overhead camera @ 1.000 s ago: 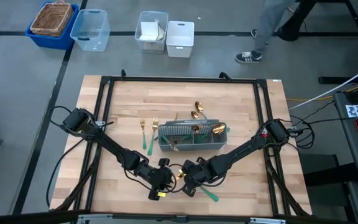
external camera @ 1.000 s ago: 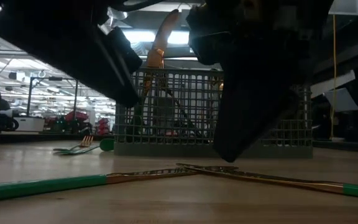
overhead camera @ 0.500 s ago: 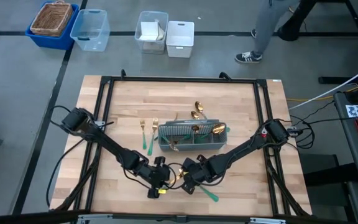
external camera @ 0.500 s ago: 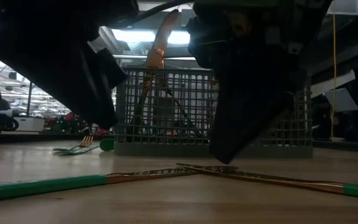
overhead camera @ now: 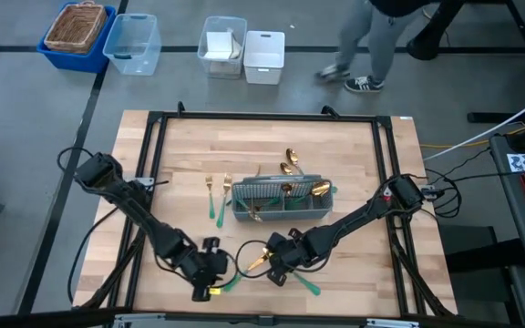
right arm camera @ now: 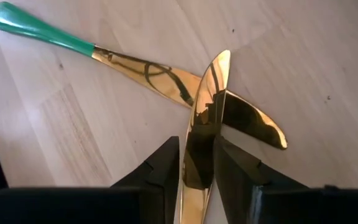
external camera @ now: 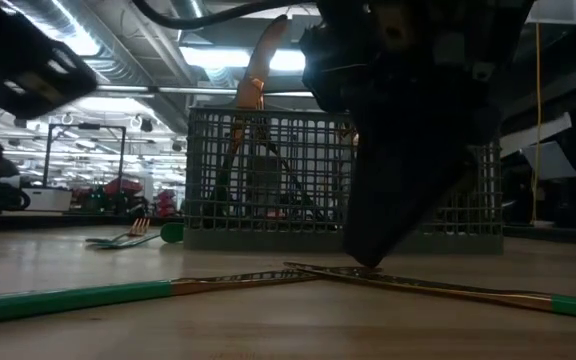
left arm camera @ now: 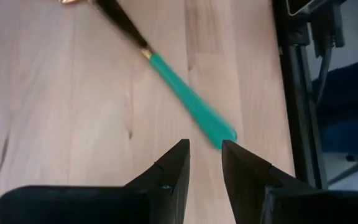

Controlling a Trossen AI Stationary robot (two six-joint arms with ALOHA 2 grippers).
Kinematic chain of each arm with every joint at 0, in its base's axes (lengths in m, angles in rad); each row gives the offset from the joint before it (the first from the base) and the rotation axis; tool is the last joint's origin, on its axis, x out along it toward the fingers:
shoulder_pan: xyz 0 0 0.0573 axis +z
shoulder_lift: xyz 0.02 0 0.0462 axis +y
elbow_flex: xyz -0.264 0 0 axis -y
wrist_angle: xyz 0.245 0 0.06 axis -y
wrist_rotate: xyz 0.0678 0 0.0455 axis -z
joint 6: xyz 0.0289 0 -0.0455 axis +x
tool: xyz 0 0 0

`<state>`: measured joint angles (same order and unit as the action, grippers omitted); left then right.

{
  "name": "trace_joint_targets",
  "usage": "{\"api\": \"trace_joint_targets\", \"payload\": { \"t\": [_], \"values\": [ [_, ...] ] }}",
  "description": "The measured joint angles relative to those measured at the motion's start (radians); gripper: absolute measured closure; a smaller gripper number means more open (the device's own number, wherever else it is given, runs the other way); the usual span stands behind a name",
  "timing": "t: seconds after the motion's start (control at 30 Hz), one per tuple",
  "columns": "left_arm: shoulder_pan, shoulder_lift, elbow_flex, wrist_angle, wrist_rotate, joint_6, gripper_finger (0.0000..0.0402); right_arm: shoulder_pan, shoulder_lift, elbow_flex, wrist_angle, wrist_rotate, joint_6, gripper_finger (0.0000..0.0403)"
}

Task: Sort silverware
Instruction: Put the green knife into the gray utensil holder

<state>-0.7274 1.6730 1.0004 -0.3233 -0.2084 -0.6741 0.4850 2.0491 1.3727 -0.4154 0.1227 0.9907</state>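
Right gripper [right arm camera: 196,163] hovers over a gold knife [right arm camera: 202,118] crossing another (caddy [overhead camera: 282,199] behind); left gripper [left arm camera: 205,163] seems slightly parted.

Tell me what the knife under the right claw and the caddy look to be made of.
Knife: gold blade, mirror-polished, probably plated metal since it shows reflections; teal handle, smooth and matte, maybe plastic or enamel. Its blade crosses another gold blade between the right claw fingers. Caddy: grey open grid, coated wire or plastic, can't tell which.
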Motion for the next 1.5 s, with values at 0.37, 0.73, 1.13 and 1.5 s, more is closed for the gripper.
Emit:
{"api": "trace_joint_targets", "payload": {
  "t": [0.37, 0.73, 1.13, 1.5],
  "values": [
    [-0.096, -0.034, 0.0, -0.144, -0.192, -0.256, 0.0316, 0.022, 0.0, 0.0, -0.005, 0.094, 0.0, 0.0304],
    [-0.096, -0.033, 0.0, -0.164, -0.217, -0.262, 0.0316, 0.038, 0.017, 0.0, -0.004, 0.085, 0.0, 0.0304],
    [-0.096, -0.033, 0.0, -0.195, -0.224, -0.262, 0.0316, 0.039, 0.04, 0.002, 0.018, 0.096, -0.001, 0.0304],
    [-0.095, -0.033, 0.0, -0.203, -0.256, -0.261, 0.0316, 0.039, 0.085, 0.006, 0.018, 0.106, 0.0, 0.0304]
  ]
}}
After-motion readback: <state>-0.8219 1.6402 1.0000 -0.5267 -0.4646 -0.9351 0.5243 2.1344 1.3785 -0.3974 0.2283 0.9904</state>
